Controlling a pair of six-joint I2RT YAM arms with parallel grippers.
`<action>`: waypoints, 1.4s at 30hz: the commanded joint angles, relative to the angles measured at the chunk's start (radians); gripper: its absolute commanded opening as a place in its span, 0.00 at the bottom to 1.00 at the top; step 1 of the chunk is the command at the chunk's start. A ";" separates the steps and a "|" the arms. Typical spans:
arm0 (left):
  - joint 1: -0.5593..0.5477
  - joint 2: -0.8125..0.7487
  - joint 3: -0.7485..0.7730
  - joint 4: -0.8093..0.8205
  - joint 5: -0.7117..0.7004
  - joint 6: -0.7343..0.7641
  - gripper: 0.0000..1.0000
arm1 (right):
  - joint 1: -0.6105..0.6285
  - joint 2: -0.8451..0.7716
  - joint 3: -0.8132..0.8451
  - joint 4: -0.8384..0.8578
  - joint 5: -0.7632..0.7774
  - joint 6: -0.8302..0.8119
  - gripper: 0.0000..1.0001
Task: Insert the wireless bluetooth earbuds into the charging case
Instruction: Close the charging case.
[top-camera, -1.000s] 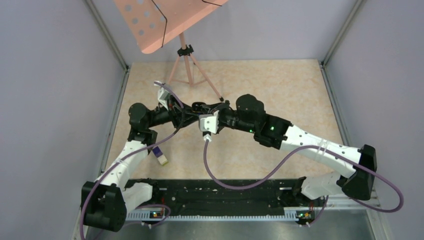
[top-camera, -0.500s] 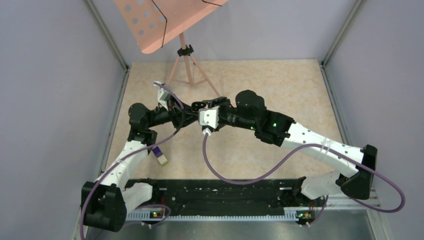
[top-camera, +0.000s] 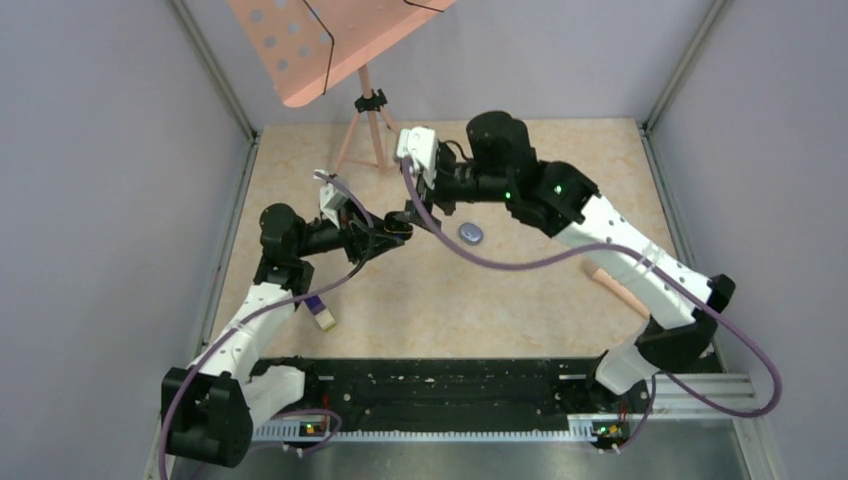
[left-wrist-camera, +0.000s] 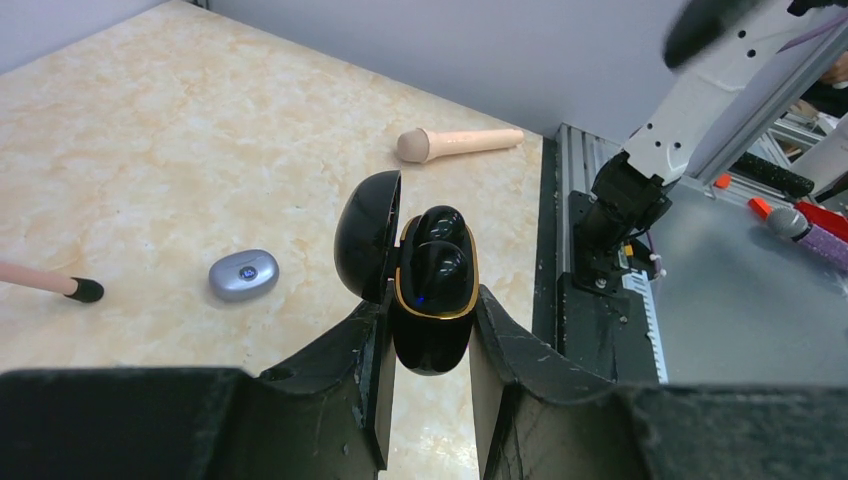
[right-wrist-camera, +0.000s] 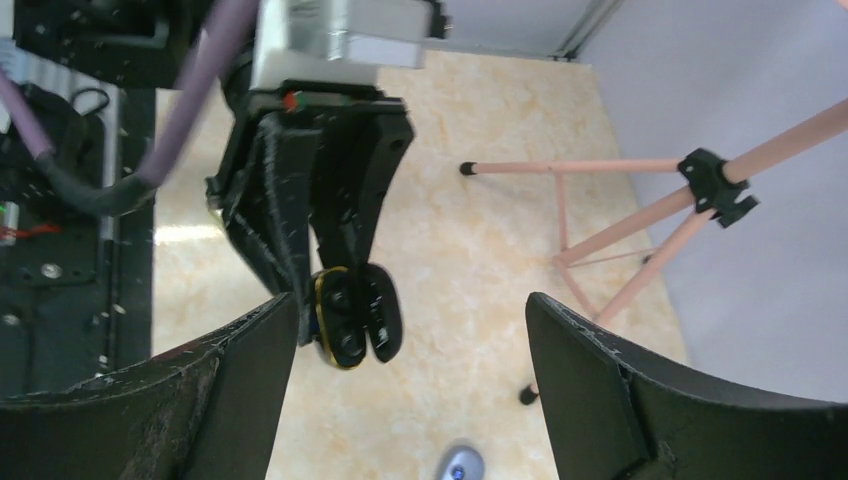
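Note:
My left gripper (left-wrist-camera: 432, 300) is shut on a black charging case (left-wrist-camera: 430, 345) with a gold rim, held above the table with its lid (left-wrist-camera: 366, 235) swung open. Two black earbuds (left-wrist-camera: 438, 262) sit in the case's wells. From above, the case (top-camera: 400, 222) shows at the left gripper's tip, mid table. My right gripper (right-wrist-camera: 412, 300) is wide open with nothing between its fingers. It hangs raised above the case (right-wrist-camera: 345, 322), which shows near its left finger. From above, the right gripper (top-camera: 428, 195) is just behind the case.
A small pale purple-grey oval thing (top-camera: 470, 232) with a blue dot lies on the table right of the case. A pink music stand's tripod (top-camera: 370, 120) stands at the back. A pink stick (top-camera: 620, 290) lies at the right, a purple-and-cream block (top-camera: 320, 312) near the left arm.
My right gripper has opened wide and lifted up and back from the case. The left gripper keeps its hold on the case, almost still.

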 joint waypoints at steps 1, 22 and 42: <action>-0.002 -0.051 0.048 -0.160 0.051 0.202 0.00 | -0.106 0.142 0.196 -0.228 -0.285 0.173 0.83; -0.025 -0.066 0.120 -0.399 -0.018 0.447 0.00 | -0.125 0.295 0.281 -0.427 -0.462 0.018 0.79; -0.036 0.093 0.060 -0.290 -0.108 0.248 0.00 | -0.169 -0.050 0.025 -0.398 0.036 0.084 0.83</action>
